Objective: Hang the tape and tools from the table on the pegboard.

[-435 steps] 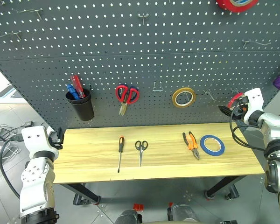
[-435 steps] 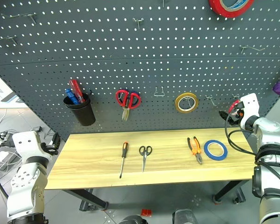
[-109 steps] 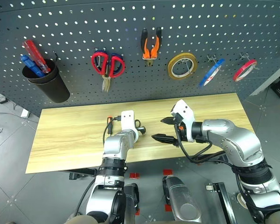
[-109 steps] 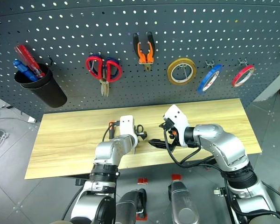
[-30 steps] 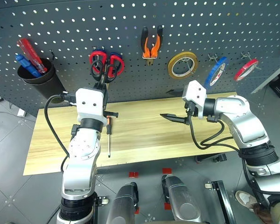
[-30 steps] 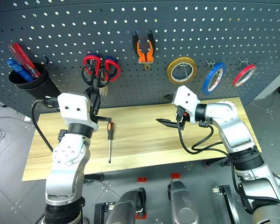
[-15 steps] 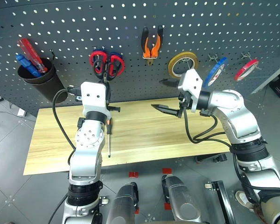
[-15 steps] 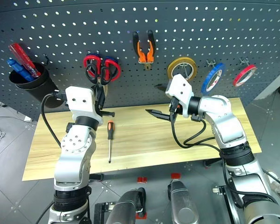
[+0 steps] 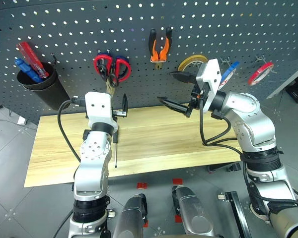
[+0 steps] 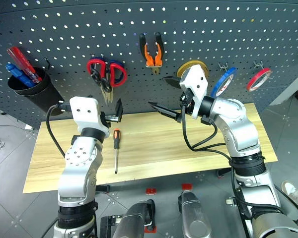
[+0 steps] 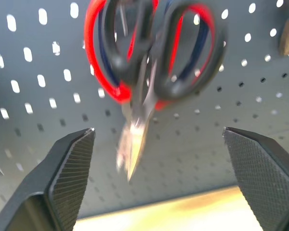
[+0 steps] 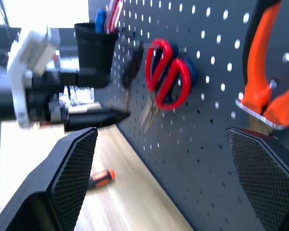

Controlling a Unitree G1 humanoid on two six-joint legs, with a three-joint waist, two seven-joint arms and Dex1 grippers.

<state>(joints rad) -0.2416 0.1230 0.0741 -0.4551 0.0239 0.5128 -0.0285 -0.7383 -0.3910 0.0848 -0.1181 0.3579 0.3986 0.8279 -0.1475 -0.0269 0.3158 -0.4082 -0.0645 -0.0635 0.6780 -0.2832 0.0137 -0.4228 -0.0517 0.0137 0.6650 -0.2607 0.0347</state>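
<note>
The small black-handled scissors hang on the dark pegboard, in front of the larger red scissors. Just below them my left gripper stands open and empty; its wrist view shows the black scissors straight ahead. The orange-and-black pliers and the blue tape hang further right. The slim screwdriver lies on the wooden table. My right gripper is open and empty, raised close to the board beneath the pliers.
A black cup holding red and blue screwdrivers hangs at the board's left. A yellow-tan tape roll sits behind my right wrist, and a red roll hangs at the far right. Bare hooks dot the upper board.
My left gripper has opened, let go of the small scissors on the hook and sunk a little. My right gripper has risen and swung left, closer to the board.
</note>
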